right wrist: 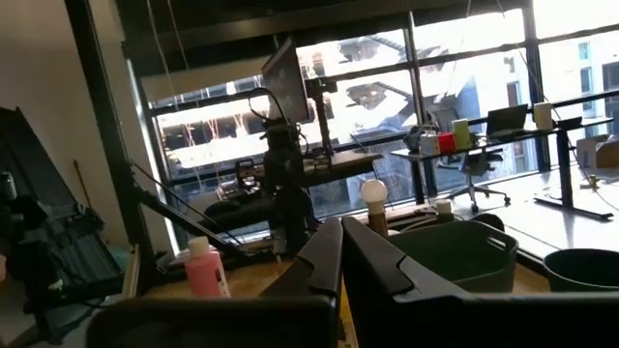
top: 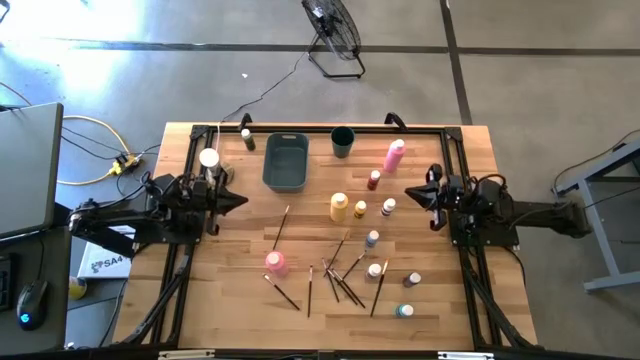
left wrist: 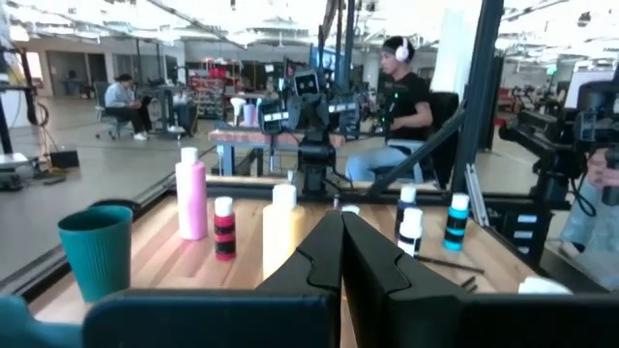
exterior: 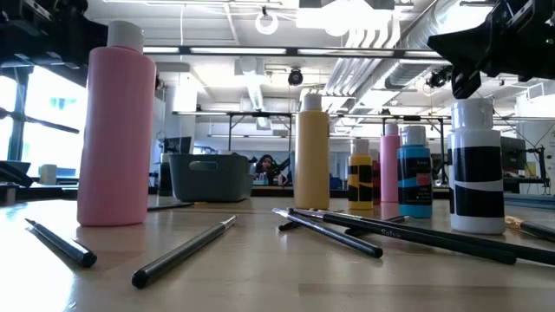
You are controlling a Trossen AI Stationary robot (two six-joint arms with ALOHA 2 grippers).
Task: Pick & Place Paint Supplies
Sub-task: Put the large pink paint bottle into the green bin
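High view: nothing looks placed yet. The grey bin (top: 285,162) near the worktop's far edge sits empty, bottles and paintbrushes (top: 340,280) scattered; left gripper (top: 240,199) and right gripper (top: 412,193) wait, fingers pressed together.

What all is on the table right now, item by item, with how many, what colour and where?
Bin: one, grey-blue, far side, left of centre.
Cup: one, dark green, far side, right of the bin.
Tall squeeze bottles: three; pink far right, yellow centre, pink near left.
Small paint bottles: about eight, mixed colours, white caps, scattered right of centre, e.g. red, teal.
Dark bottle: one, far left by the frame.
Paintbrushes: several, dark handles, lying loose near centre front.
White knob: one, on a tan base, beside the left arm.
Left end effector: shut, hanging at the left edge, empty.
Right end effector: shut, at the right edge, empty.
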